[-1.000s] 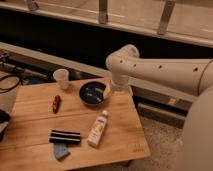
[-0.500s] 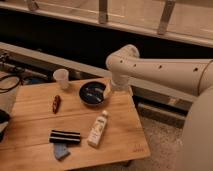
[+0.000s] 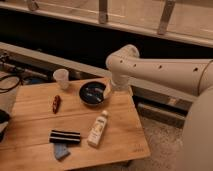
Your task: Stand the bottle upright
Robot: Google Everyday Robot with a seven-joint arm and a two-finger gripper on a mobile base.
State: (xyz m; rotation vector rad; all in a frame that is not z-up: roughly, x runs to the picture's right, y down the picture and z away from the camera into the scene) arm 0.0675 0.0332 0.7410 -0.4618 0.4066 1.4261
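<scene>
- Gripper (image 3: pixel 108 90) sits centre frame, tucked under the bent white arm (image 3: pixel 150 67), right at the right-hand rim of the dark bowl (image 3: pixel 93 93). Spread or closed? I cannot tell from this angle.
- And what's changed over the last second? Nothing that I can make out. The arm keeps the same folded pose, and the gripper is parked at the same spot by the bowl.
- The bottle (image 3: pixel 98 128) is just where it was: flat on its side on the wooden table (image 3: pixel 30 120), lower centre of the frame. Its cap points up toward the bowl and its base toward the near edge.
- It's well apart from the gripper, with the bowl's near rim and bare wood between them.
- So for the task, no progress yet. The bottle is down and untouched, and I'd call this a pause before the approach.
- Next, as I read it, the gripper has to come down-frame past the bowl to reach the bottle.
- Neighbours to mind:
  - a black bar (image 3: pixel 65 137) lies near the bottle's left
  - a blue scrap (image 3: pixel 61 150) sits below that bar
  - a small reddish item (image 3: pixel 56 103) lies left of the bowl
  - the translucent cup (image 3: pixel 61 78) stands at the upper left of the table
</scene>
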